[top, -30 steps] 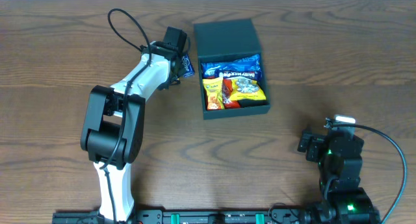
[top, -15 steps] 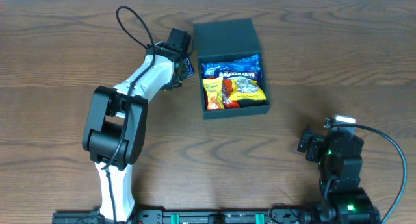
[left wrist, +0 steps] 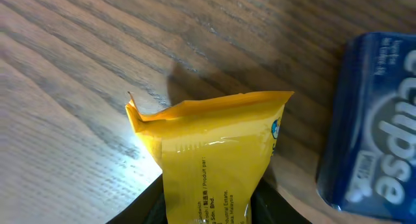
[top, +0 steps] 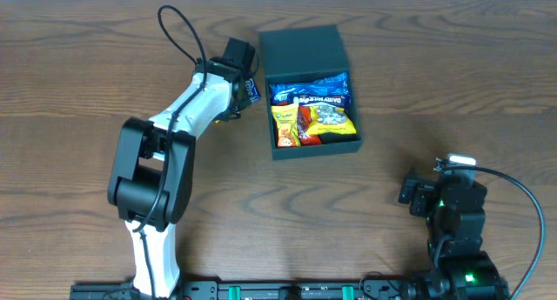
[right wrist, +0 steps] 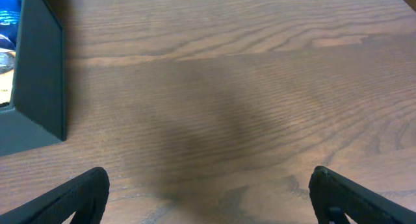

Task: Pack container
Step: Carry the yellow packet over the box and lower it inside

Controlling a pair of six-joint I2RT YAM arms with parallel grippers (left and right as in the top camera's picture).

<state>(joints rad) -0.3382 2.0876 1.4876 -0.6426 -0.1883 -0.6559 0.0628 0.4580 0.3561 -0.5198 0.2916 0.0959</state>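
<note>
The left hand point(left wrist: 207, 208) pinches a yellow snack packet point(left wrist: 214, 146) whose fine print reads "Sdn. Bhd." and "Malaysia"; a blue Eclipse pack point(left wrist: 374, 133) lies just beside it. The container point(top: 305, 48) sits open on the bench point(top: 87, 56), snacks inside. The right hand point(right wrist: 208, 185) gapes wide, empty.

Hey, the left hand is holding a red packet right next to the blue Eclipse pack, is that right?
Not quite. The left hand holds a yellow packet, not a red one, as the left wrist view shows. It is right next to the blue Eclipse pack.
</note>
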